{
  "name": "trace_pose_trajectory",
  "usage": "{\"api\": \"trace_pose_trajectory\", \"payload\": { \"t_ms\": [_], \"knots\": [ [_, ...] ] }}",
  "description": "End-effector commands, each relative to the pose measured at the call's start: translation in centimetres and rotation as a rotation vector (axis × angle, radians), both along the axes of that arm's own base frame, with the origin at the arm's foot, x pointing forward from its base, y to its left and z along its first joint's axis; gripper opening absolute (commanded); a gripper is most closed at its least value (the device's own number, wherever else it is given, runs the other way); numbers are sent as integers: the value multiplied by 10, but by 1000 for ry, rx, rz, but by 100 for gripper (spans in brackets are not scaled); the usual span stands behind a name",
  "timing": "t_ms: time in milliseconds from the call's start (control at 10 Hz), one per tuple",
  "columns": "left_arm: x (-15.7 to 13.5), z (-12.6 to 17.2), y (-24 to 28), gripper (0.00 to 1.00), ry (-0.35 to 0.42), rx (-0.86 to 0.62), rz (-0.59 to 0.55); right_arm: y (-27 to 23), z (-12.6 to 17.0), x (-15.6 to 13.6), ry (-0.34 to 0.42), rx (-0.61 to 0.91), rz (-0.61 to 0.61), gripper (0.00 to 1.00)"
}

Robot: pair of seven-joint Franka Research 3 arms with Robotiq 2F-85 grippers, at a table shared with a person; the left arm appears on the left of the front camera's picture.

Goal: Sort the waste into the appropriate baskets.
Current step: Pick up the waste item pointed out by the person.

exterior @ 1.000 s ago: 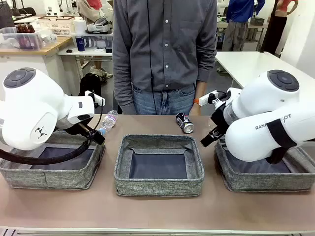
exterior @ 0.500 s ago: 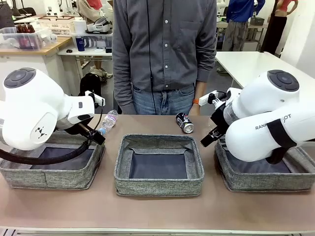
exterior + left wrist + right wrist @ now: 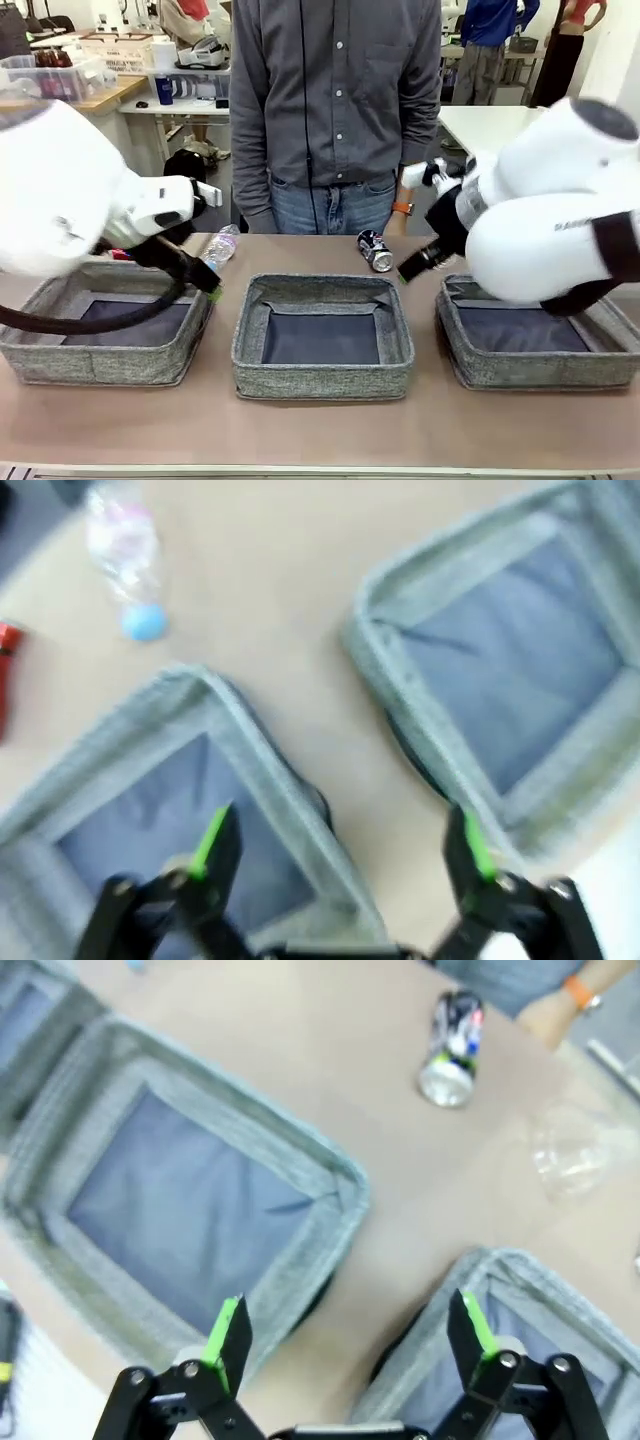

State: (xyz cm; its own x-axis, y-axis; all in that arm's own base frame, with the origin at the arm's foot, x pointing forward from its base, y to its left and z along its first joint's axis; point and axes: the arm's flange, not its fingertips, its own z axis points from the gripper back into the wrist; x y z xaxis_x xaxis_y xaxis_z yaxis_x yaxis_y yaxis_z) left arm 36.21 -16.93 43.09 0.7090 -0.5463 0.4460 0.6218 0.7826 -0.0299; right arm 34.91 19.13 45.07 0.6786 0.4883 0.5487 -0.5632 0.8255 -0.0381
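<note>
Three grey baskets stand in a row: left (image 3: 100, 365), middle (image 3: 322, 378), right (image 3: 540, 368). Behind them on the table lie a clear blue-capped bottle (image 3: 220, 247) and a dark printed can (image 3: 376, 250). My left gripper (image 3: 342, 845) hangs open and empty over the gap between the left basket (image 3: 265, 770) and the middle basket (image 3: 400, 695). Beyond it lie the bottle (image 3: 125, 555) and a red can (image 3: 5, 670). My right gripper (image 3: 350, 1328) is open and empty above the gap between the middle basket (image 3: 250, 1125) and the right basket (image 3: 520, 1270). The dark can (image 3: 450, 1045) and crumpled clear plastic (image 3: 575, 1150) lie farther off.
A person in a grey shirt (image 3: 335, 100) stands at the table's far edge, one hand with an orange wristband (image 3: 575, 990) near the dark can. Bare tabletop runs in front of the baskets and between them.
Both arms have swung upward and show motion blur now. Their grippers stay open. The bottle, the cans and the baskets have not moved.
</note>
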Motion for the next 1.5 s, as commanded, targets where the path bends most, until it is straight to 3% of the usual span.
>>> {"api": "trace_pose_trajectory", "payload": {
  "t_ms": [0,200,300,400,500,700,900,1100,1400],
  "knots": [
    [-43,54,23,100,-75,-15,-38,-14,37,-75,-93,-10,-23,100],
    [-48,53,19,100,-214,5,19,-15,31,-86,-227,-136,-131,100],
    [-33,65,12,100,-69,-24,-21,5,64,-44,-97,-4,-10,100],
    [-39,84,15,100,-133,-23,-14,6,79,-56,-165,-49,-38,100],
    [-36,81,13,100,-25,-160,-120,-8,77,-56,-134,137,-16,100],
    [-36,88,46,100,221,-597,-207,-59,77,-65,83,703,-81,100],
    [-29,74,85,100,341,-1021,-261,-106,52,-66,254,1059,-151,100],
    [-20,49,120,100,323,-1270,-132,-134,16,-69,351,1277,-61,100],
    [-7,22,139,100,301,-1439,-30,-143,-29,-65,518,1283,-92,100]
  ]
}}
